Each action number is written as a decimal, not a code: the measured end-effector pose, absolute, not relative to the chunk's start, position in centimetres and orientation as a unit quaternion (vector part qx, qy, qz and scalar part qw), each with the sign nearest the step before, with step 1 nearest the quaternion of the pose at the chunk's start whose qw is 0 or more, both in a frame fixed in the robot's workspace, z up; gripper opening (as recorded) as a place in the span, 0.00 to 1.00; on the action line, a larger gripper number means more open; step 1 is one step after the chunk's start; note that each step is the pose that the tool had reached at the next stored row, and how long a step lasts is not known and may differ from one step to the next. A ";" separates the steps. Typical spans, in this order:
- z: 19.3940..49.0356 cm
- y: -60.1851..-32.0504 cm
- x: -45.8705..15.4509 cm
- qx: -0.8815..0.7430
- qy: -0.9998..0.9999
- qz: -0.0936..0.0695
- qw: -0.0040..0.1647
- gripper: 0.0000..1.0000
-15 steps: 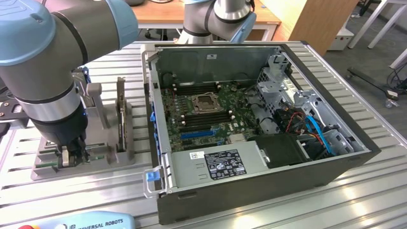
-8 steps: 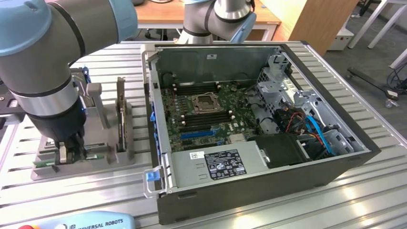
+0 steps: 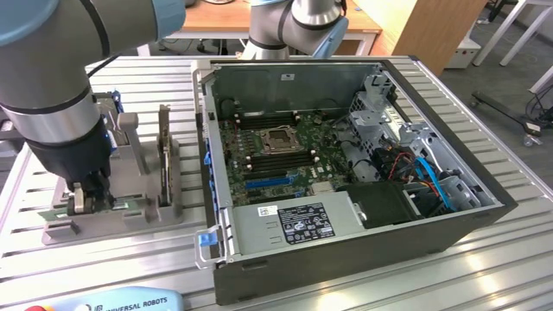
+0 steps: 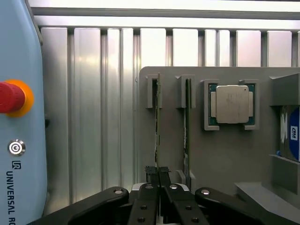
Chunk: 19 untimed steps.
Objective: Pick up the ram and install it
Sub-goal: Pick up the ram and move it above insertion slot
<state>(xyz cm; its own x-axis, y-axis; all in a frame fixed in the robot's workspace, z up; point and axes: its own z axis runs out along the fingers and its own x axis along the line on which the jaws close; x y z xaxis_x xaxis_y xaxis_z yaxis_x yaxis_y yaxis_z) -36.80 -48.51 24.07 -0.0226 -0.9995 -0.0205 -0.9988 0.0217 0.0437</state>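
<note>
Pick step in hand: tool (image 4: 158, 172) pinches the ram (image 4: 156, 123), which hangs on edge just above the grey holder's (image 4: 225, 154) end slot. Already lifted a little. Probably needs raising further and carrying to the computer.

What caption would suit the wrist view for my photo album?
Robot jaws shut on a ram stick held on edge just above a gray holder.

A slatted aluminium tabletop (image 3: 484, 272) is filling the foreground, its ribs catching bright light. Behind it, a wooden desk (image 3: 216, 16) is standing beside a tall wooden panel (image 3: 432, 26). On the exterior view's right, grey floor (image 3: 501, 78) is showing, with white furniture legs (image 3: 519, 26) and a black caster base (image 3: 506, 111) resting on it
</note>
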 end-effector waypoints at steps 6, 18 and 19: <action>26.4 -48.5 -36.8 0.699 -0.715 -0.023 0.008 0.12; 30.9 -48.5 -36.8 0.699 -0.715 -0.023 0.008 0.12; 31.2 -48.5 -36.8 0.699 -0.715 -0.023 0.008 0.12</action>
